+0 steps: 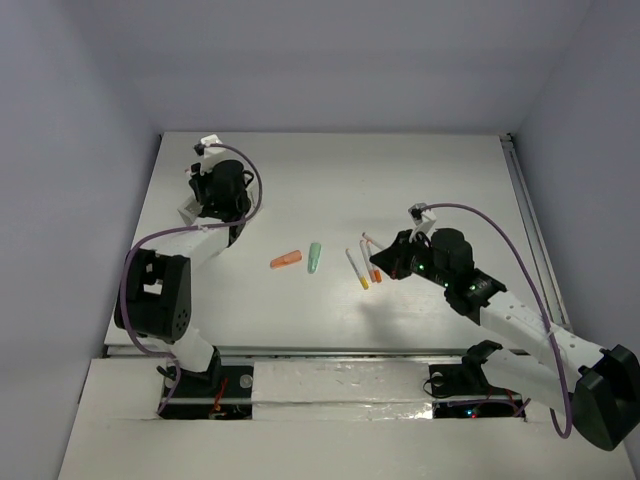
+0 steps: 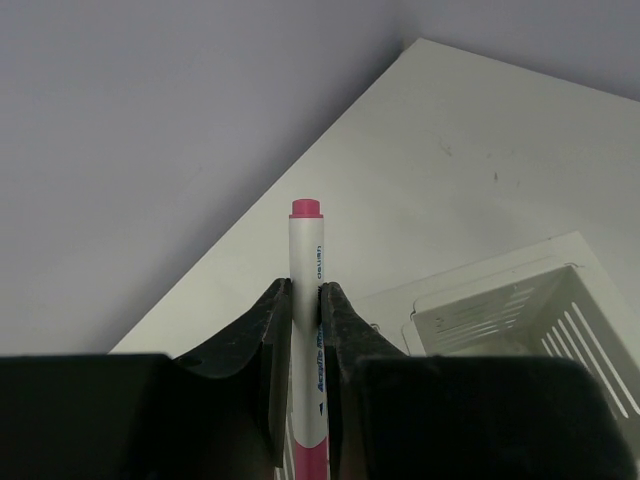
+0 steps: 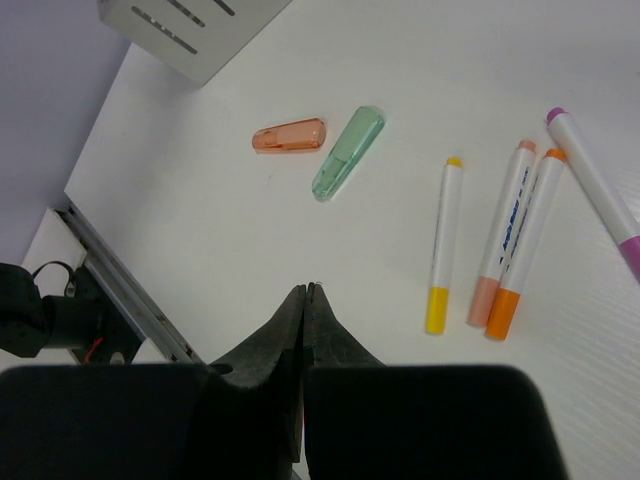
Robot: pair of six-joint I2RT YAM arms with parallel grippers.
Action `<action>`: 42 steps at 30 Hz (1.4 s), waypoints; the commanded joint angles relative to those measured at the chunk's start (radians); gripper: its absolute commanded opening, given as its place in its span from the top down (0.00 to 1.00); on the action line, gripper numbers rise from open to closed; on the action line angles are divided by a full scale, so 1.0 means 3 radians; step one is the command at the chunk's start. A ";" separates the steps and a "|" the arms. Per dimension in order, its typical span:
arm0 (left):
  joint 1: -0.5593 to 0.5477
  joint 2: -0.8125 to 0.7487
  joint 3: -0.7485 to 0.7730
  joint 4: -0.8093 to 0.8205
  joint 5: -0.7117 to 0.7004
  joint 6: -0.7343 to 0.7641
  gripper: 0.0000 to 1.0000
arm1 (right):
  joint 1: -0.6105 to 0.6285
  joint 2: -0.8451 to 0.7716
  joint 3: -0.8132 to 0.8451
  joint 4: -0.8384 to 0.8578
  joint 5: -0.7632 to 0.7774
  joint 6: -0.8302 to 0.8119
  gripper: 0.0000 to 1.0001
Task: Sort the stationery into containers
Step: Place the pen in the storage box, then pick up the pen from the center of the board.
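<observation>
My left gripper (image 2: 305, 295) is shut on a white pen with magenta ends (image 2: 305, 250), held above the table's far left corner. The white slotted container (image 2: 520, 310) lies just to its right. In the top view the left wrist (image 1: 222, 192) covers the container. My right gripper (image 3: 304, 292) is shut and empty, hovering over bare table. Ahead of it lie a stubby orange piece (image 3: 289, 136) and a mint-green piece (image 3: 347, 153). To its right lie a yellow-capped pen (image 3: 443, 245), a peach-capped pen (image 3: 505, 235), an orange-capped pen (image 3: 525, 245) and a magenta-capped pen (image 3: 600, 195).
A corner of the container (image 3: 190, 30) shows at the top left of the right wrist view. A metal rail (image 3: 120, 285) runs along the table's near edge. Grey walls enclose the table (image 1: 330, 170) at the back and sides.
</observation>
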 commanded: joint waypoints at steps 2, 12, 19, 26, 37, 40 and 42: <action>0.0008 0.0004 -0.0064 0.0294 -0.0149 0.0148 0.90 | 0.0024 -0.0030 0.0033 0.0212 0.0065 -0.0050 1.00; -0.0222 -0.0159 -0.0100 0.0273 -0.0251 0.0071 0.54 | 0.0054 -0.0004 0.0033 0.0238 0.0111 -0.0056 1.00; -0.0687 -0.0624 0.0287 -0.0400 0.0069 -0.0535 0.74 | 0.0054 0.0113 0.0165 -0.0043 0.0341 -0.0158 1.00; -0.1244 -0.0625 0.0958 -0.2005 0.1188 -0.1950 1.00 | 0.0054 -0.0116 0.0125 -0.0197 0.1061 -0.0066 1.00; -0.2073 -0.0093 -0.0233 -0.1123 0.2009 -0.2905 0.90 | 0.0019 -0.0260 0.0135 -0.0514 0.1471 -0.0086 1.00; -0.2190 0.0025 -0.0233 -0.1025 0.2070 -0.2976 0.77 | -0.0012 -0.0255 0.0135 -0.0514 0.1471 -0.0091 1.00; -0.2277 0.0086 -0.0198 -0.0974 0.2096 -0.3002 0.65 | -0.0012 -0.0239 0.0135 -0.0509 0.1446 -0.0091 1.00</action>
